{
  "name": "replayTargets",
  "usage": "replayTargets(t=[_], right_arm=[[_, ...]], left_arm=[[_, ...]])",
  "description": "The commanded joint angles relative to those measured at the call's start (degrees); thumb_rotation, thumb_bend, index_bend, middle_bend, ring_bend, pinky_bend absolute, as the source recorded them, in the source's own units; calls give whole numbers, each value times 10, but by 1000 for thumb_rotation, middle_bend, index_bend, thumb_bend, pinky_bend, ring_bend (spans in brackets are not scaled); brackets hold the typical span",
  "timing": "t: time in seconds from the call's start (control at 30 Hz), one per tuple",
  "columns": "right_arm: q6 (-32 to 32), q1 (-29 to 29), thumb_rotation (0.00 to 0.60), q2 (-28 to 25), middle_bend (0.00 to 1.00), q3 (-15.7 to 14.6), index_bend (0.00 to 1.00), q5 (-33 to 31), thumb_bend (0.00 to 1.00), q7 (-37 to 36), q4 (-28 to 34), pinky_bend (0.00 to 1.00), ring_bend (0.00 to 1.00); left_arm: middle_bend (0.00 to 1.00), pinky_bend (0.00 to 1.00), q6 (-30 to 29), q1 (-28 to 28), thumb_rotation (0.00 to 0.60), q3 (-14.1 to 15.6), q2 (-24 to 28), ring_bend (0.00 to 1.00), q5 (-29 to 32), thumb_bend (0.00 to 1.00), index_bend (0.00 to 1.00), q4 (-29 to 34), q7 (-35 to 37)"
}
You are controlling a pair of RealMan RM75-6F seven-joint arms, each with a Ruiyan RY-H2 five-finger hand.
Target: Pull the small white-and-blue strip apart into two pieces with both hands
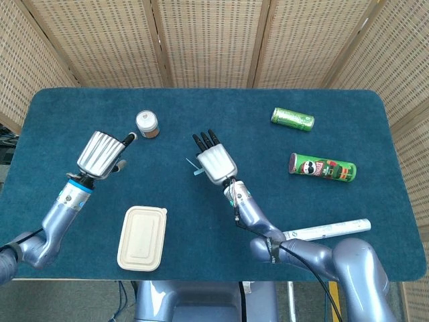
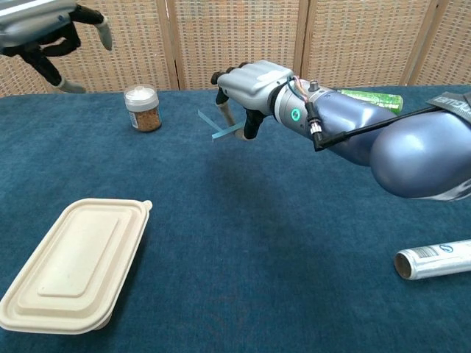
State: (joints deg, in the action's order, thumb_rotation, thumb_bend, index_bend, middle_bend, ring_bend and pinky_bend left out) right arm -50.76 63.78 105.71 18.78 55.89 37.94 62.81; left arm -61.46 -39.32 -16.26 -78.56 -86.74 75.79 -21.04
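right hand point(image 1: 216, 163) pinches the small thin white-and-blue strip point(image 2: 219, 126), up off the blue surface point(image 1: 201, 221) | left hand point(image 1: 100, 153) loose, fingers apart, holding nothing

2 cans point(image 1: 292, 119) point(image 1: 322, 167), 1 jar point(image 1: 147, 123), 1 container point(image 1: 142, 237), 1 tube point(image 1: 324, 231), 1 strip point(image 2: 216, 126).

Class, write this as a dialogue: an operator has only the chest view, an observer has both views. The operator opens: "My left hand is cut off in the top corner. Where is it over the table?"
Observer: In the head view the left hand hangs just left of the spice jar.
Operator: Is anything hidden behind my right arm?
Observer: Yes, a green Pringles can lies on its side, nearer to you than the green drink can.
Operator: And the foil roll, which my frame crops?
Observer: Its far end stops short of the table's right edge.
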Motion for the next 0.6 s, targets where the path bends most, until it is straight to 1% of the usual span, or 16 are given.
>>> replayTargets(t=[0.03,0.07,0.13,0.3,0.4,0.47,0.6], right_arm=[[-4,3,600,2,62,2,674,-24,569,26,15,0,0],[-3,5,600,6,62,2,674,-32,569,32,16,0,0],[-4,8,600,9,62,3,675,-41,569,40,15,0,0],[-4,11,600,11,62,3,674,-57,582,49,13,0,0],[-4,11,600,11,62,1,674,-61,597,49,12,0,0],[-4,11,600,11,62,0,675,-62,603,48,12,0,0],[-7,11,600,11,62,-3,674,-64,619,50,13,0,0]], left_arm=[[940,888,47,-31,600,-7,-24,907,43,0,356,1,-23],[946,896,68,-42,600,-5,-34,914,57,0,357,6,-28],[957,917,83,-51,600,-7,-44,925,78,0,358,7,-33],[976,993,101,-69,600,-5,-66,946,107,7,359,-2,-31],[977,1000,103,-81,600,1,-83,947,109,34,363,-16,-23],[978,1000,99,-85,600,3,-92,947,106,74,378,-25,-14],[977,1000,90,-92,600,9,-116,947,97,126,416,-56,31]])
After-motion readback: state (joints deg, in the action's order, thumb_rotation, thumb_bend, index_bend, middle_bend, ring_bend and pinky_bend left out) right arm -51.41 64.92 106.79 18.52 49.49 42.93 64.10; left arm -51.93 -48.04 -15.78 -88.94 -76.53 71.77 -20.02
